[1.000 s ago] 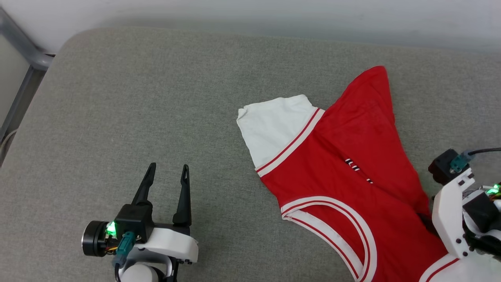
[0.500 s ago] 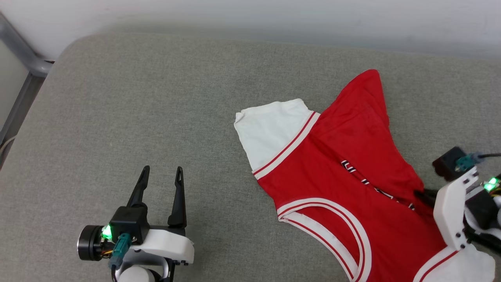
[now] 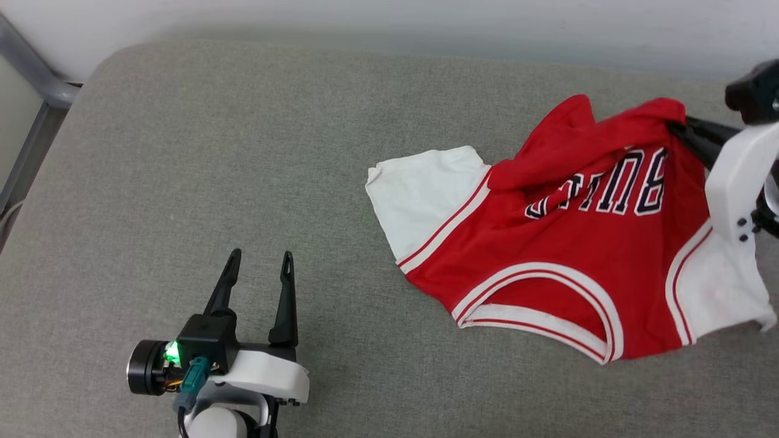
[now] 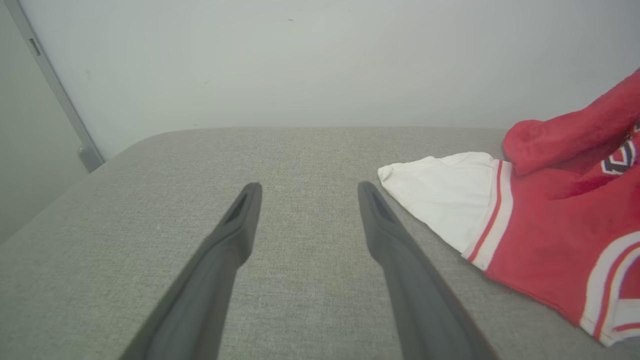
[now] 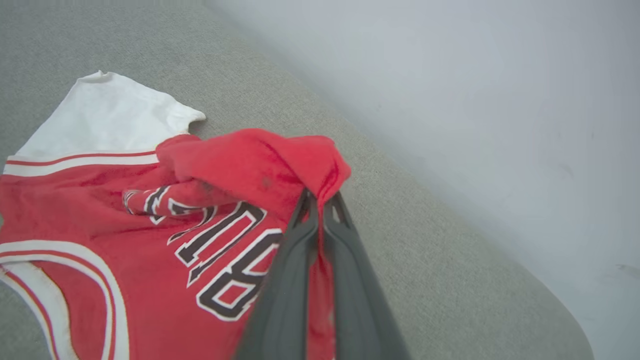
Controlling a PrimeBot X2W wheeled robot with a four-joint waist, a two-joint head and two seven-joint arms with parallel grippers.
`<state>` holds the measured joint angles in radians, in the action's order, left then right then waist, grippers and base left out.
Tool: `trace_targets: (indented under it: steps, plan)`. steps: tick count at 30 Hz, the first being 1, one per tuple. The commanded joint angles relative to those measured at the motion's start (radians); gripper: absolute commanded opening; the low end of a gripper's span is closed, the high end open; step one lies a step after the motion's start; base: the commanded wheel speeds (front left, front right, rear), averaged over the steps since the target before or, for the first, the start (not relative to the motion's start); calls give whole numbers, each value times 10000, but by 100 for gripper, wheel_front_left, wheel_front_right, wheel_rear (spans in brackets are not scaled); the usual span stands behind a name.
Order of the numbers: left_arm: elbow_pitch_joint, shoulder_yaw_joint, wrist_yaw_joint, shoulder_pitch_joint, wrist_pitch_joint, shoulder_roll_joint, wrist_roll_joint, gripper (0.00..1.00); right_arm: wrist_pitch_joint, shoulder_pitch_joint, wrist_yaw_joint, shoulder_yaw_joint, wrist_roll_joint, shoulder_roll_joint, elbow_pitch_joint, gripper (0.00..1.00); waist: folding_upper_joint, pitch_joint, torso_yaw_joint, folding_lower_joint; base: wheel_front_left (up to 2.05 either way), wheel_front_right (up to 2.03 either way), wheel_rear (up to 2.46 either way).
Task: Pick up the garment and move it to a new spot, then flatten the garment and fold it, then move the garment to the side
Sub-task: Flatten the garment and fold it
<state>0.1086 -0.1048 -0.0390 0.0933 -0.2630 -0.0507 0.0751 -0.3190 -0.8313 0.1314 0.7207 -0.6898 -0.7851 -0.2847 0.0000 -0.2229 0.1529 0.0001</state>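
Note:
The garment point(image 3: 566, 255), a red jersey T-shirt with white sleeves and black "BULLS" lettering, lies on the right part of the grey cushion point(image 3: 243, 152). My right gripper point(image 3: 678, 129) is shut on a bunched red fold of the garment point(image 5: 250, 165) and holds it lifted above the cushion; the wrist view shows both fingers point(image 5: 295, 260) pinching the cloth. One white sleeve point(image 3: 420, 194) rests flat at the left, the other point(image 3: 718, 292) hangs at the right. My left gripper point(image 3: 260, 274) stands open over bare cushion to the left, its fingers point(image 4: 225, 250) apart from the sleeve point(image 4: 440, 185).
A pale wall point(image 3: 426, 21) runs along the cushion's far edge. A grey metal frame point(image 3: 30, 79) stands beyond the cushion's rounded left corner. Bare cushion point(image 4: 310, 160) stretches ahead of and to the left of my left gripper.
My right gripper closed on the garment's red cloth and lifted it up and away, turning the lettered face into view. The left gripper has stayed open in place.

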Motion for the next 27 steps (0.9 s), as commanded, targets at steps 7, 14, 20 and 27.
trace_targets:
  steps: [7, 14, 20, 27]
  plan:
    - [-51, -153, -84, 476, -27, 8, 151, 100, -438, -1526, -12, 606, 53, 1523, -1644, 0, 0, -748, 327, -1, 0, 0, 0]
    - [-23, -378, -161, 768, -27, 8, 264, 100, -516, -1466, -12, 1688, -106, 2444, -4048, 0, 0, -1154, 567, -1, 0, 0, 0]
    - [24, -293, -218, 805, -27, 8, 261, 100, 65, -918, -8, 2337, -544, 2908, -5307, 0, 0, -1126, 566, -1, 0, 0, 0]
    - [51, 105, -4, 669, -27, -52, -50, 100, 2767, -1061, -12, 2140, -336, 2750, -5486, 100, 0, -531, 214, -1, 0, 0, 0]
